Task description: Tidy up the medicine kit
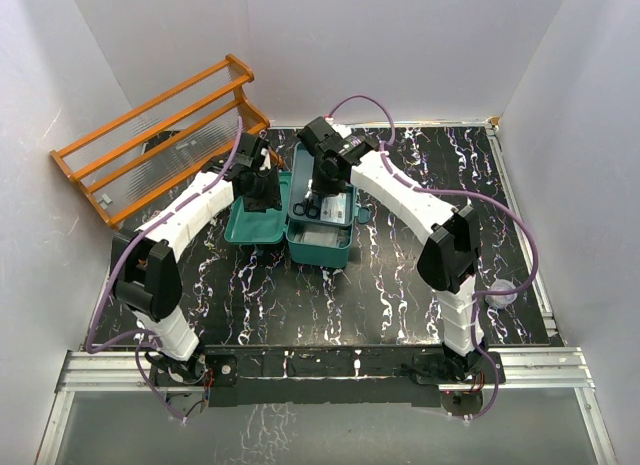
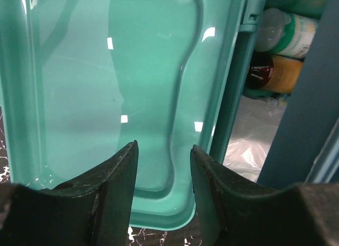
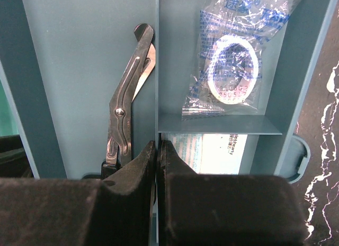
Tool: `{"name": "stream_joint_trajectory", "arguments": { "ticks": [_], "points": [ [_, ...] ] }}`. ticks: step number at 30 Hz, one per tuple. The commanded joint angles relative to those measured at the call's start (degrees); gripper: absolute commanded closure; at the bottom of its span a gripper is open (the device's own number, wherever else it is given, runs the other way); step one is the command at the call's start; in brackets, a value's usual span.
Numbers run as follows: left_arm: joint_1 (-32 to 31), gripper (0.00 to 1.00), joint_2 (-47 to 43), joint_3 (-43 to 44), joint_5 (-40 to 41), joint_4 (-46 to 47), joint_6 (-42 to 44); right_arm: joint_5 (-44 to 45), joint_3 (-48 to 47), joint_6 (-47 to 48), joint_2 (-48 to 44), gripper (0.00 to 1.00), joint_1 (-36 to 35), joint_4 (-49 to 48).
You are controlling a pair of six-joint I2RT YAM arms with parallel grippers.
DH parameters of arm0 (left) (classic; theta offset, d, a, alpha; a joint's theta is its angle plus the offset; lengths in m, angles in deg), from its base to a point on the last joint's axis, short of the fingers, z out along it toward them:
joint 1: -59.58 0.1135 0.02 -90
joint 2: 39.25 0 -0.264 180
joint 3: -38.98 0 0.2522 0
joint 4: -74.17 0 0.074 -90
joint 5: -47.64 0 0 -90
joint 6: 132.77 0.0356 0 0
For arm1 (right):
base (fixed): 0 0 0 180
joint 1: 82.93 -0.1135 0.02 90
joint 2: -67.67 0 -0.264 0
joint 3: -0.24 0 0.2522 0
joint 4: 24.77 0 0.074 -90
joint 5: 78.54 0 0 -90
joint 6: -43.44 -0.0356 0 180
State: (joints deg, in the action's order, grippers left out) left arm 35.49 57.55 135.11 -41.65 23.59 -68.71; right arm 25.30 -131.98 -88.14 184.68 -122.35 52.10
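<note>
The medicine kit (image 1: 318, 247) lay open in the middle of the tabletop (image 1: 400, 285); the left claw (image 2: 163, 151) hung half open and empty above its lid (image 2: 106, 71), while the right claw (image 3: 158, 151), seemingly pinched on the tray divider (image 3: 157, 71) beside the scissors (image 3: 127, 103), probably needed a straight, slow lift to keep the tray level.

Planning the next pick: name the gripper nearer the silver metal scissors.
Right. The right gripper is directly beside the scissors, at their handle end; the left gripper hovers over the kit's open teal plastic lid.
</note>
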Motion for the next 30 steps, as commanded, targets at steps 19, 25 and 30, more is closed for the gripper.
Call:
{"name": "stream_joint_trajectory", "arguments": {
  "ticks": [19, 25, 30],
  "points": [
    [0.36, 0.58, 0.43, -3.56, -15.52, 1.93, 3.56, 7.16, -1.37, -3.04, 0.07, 1.00, -2.49, 5.88],
    [0.37, 0.58, -0.56, -3.36, -14.23, 3.11, 3.98, 7.79, -0.75, -2.93, -0.21, 1.00, -2.57, 6.26],
    [0.37, 0.58, -0.23, -3.11, -14.25, 3.37, 3.96, 6.37, -0.75, -2.37, 0.54, 1.00, -2.56, 6.41]
  ]
}}
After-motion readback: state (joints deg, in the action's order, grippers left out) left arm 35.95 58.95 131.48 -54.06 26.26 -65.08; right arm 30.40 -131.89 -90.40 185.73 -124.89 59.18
